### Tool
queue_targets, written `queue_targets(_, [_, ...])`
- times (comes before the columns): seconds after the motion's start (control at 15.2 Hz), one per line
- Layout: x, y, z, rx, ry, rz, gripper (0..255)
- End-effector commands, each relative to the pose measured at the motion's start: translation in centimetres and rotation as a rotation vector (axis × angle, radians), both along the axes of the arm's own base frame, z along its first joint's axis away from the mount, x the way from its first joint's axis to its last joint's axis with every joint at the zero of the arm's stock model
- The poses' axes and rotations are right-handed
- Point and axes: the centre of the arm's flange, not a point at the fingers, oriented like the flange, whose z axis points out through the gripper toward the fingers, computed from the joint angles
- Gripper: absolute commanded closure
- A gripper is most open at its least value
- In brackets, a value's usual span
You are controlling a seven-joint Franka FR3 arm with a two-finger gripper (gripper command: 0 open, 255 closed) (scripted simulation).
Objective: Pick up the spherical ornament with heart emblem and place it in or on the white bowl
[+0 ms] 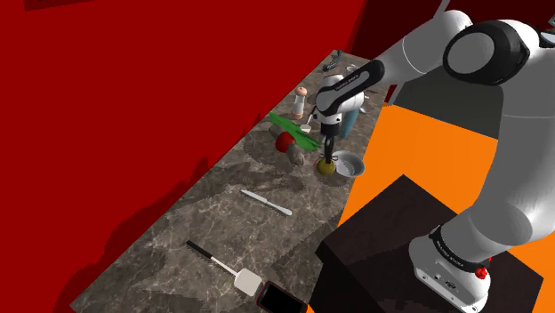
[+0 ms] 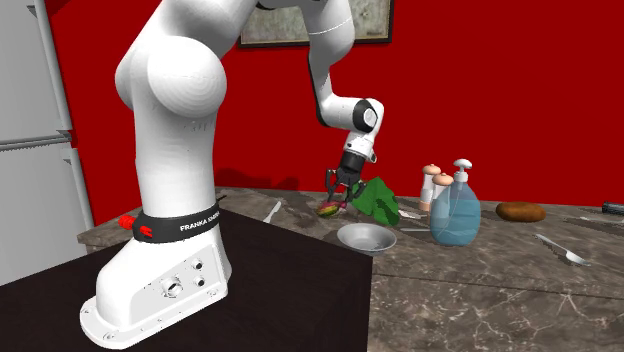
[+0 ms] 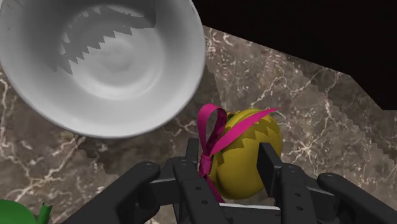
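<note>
Wrist view looks along the gripper (image 3: 230, 153), whose two black fingers (image 3: 270, 167) are still open over the yellow spherical ornament (image 3: 249, 143), so the ball is not yet grasped between them. A pink ribbon (image 3: 210, 137) tied at its top loops out past one finger; the heart emblem cannot be made out from here. The pinch should run across the ball's widest part, which I judge sensible, since a round body would slip out of an off-centre hold. Just beyond the fingertips the white bowl (image 3: 191, 83) sits upright and empty on the marbled table (image 3: 305, 127), near the ornament but apart from it. In the shoulder view the hand comes down almost vertically over the ball, likely to keep the fingers clear of the bowl's rim. The ornament has not left the table. The grasp is still to be made; what follows, as I read it, is a short lift, a small carry over the rim, and a low release so the ball does not bounce out. A green leafy thing (image 2: 375, 198) and a blue pump bottle (image 2: 455, 212) stand nearby, off that path.
</note>
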Motion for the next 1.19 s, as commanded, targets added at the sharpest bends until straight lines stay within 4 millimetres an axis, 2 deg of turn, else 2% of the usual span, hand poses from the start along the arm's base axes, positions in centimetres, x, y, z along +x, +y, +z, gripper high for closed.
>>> queue_targets(0.0, [0.0, 0.0, 1.1, 0.000, 0.000, 0.000, 255])
queue_targets(0.59, [-0.1, 0.0, 5.7, 0.000, 0.000, 0.000, 255])
queue_targets(1.12, [-2.0, -10.2, 7.8, 0.000, 0.000, 0.000, 255])
